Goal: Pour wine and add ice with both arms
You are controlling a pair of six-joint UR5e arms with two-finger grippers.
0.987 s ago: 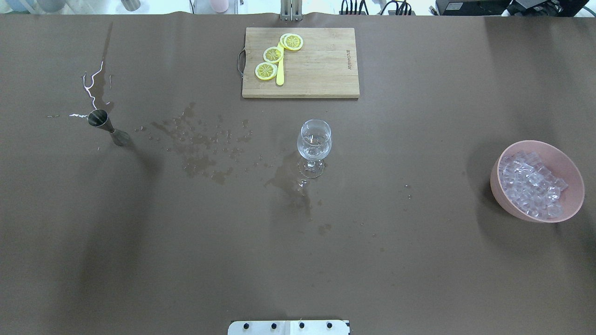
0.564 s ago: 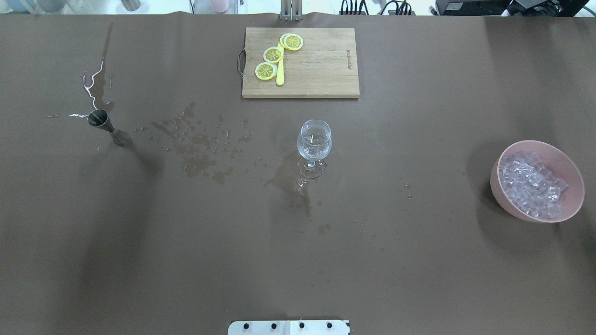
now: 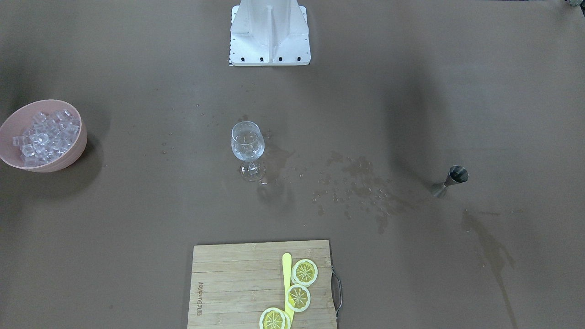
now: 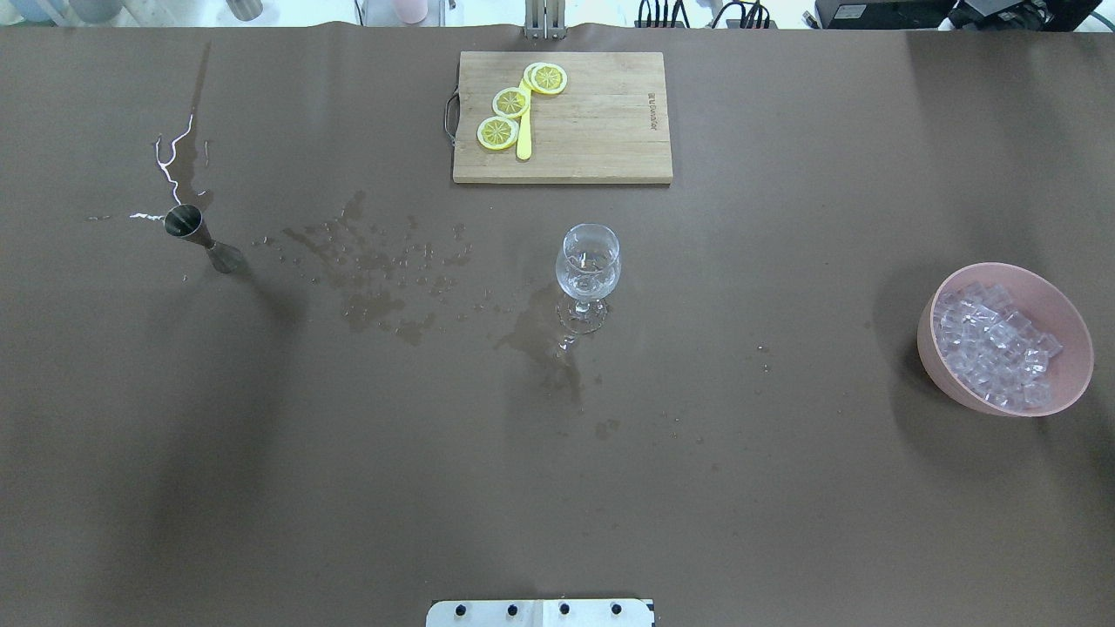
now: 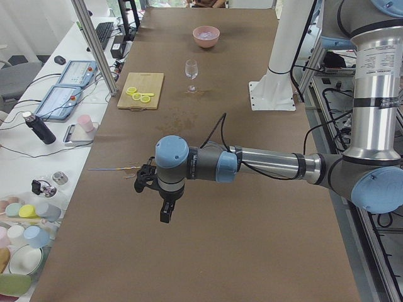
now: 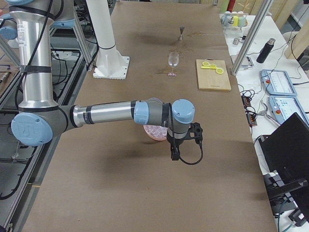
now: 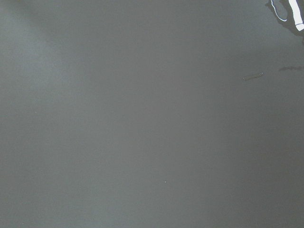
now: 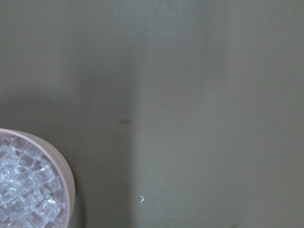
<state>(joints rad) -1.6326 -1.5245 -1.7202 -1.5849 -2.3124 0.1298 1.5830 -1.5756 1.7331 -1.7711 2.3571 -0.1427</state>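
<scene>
A clear stemmed wine glass (image 4: 588, 261) stands upright mid-table, also in the front view (image 3: 247, 144). The ice (image 4: 993, 348) is a heap of clear cubes in a pink bowl (image 4: 930, 357) at the right end; it also shows in the right wrist view (image 8: 23, 190). A steel jigger (image 4: 193, 228) stands at the left end. My left gripper (image 5: 165, 214) hangs above the table's left end, and my right gripper (image 6: 174, 154) hangs above the table beside the bowl. Both show only in the side views, so I cannot tell whether they are open or shut.
A wooden cutting board (image 4: 601, 122) with lemon slices (image 4: 497, 132) and a yellow knife lies at the far edge. Wet spill patches (image 4: 375, 270) spread between the jigger and the glass. The white robot base (image 4: 540, 612) is at the near edge.
</scene>
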